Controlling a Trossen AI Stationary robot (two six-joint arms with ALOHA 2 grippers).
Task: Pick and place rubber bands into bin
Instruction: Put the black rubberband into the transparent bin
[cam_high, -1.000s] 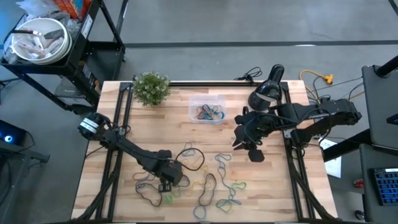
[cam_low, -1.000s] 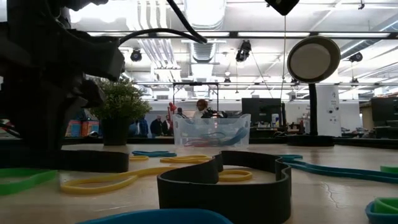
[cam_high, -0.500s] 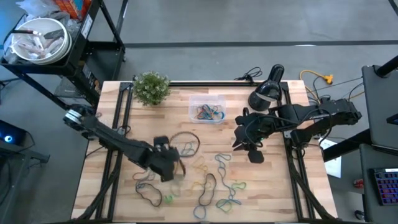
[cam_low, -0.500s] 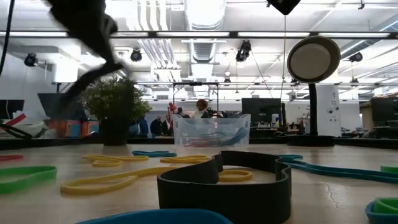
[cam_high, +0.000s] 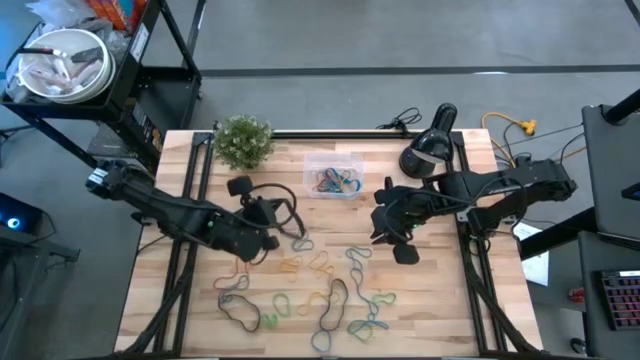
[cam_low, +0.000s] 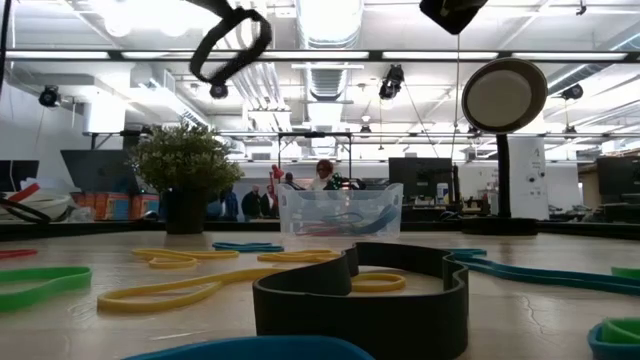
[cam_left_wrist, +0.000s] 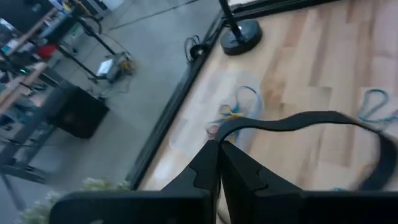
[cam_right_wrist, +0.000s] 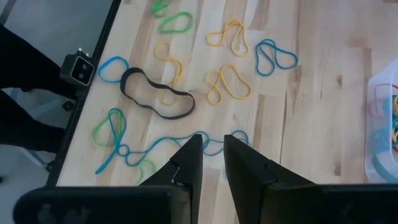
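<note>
My left gripper (cam_high: 268, 213) is raised above the table's middle left and is shut on a black rubber band (cam_high: 291, 208). In the low view the band (cam_low: 232, 45) shows high above the table. My right gripper (cam_high: 384, 226) hovers right of centre; its fingers (cam_right_wrist: 211, 155) stand apart with nothing between them. Several coloured rubber bands (cam_high: 325, 290) lie flat on the wood near the front. The clear bin (cam_high: 333, 177) stands on the far middle of the table with some bands inside. My left gripper pinches the black band at one end of its loop (cam_left_wrist: 219, 137) between its two shut fingers. The fingers slant downward toward the bin. The rest of the loop (cam_left_wrist: 348, 121) arcs out beyond the fingertips, lifted clear of the table.
A small potted plant (cam_high: 243, 140) stands at the far left corner, and a black round-headed lamp (cam_high: 430, 150) on its base stands right of the bin. A wide black band (cam_right_wrist: 155, 99) lies among the loose ones at the front. Black frame rails run along the table's sides.
My left gripper has risen from the bands at the table's near left and moved toward the far edge and the bin, tipping from pointing down to nearly level. The black band came up with it and now hangs clear of the table.
</note>
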